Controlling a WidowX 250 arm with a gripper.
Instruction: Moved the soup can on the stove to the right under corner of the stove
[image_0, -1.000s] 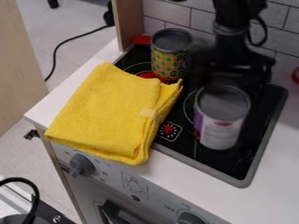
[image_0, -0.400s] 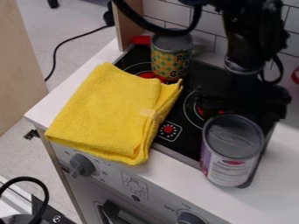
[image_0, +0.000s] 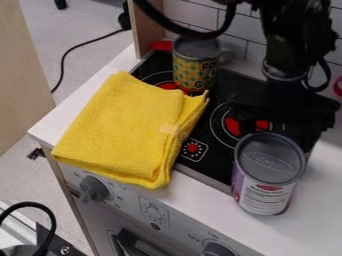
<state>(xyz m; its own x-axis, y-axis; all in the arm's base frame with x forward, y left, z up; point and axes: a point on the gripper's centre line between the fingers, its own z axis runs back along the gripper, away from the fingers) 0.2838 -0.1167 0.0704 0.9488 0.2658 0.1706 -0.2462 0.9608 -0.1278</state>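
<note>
Yellow cloth (image_0: 123, 130) partly over stove edge, patterned can (image_0: 194, 70) behind, control knobs (image_0: 93, 188)

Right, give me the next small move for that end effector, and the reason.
I'd probably back the end effector gently away from the purple-and-white can: the can already covers the near right corner of the stove from this angle, seemingly the target, and the end effector is close behind it.

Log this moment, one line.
soup can at near-right corner of stove | gripper by its far rim | yellow cloth over near-left edge | patterned can back left
</note>
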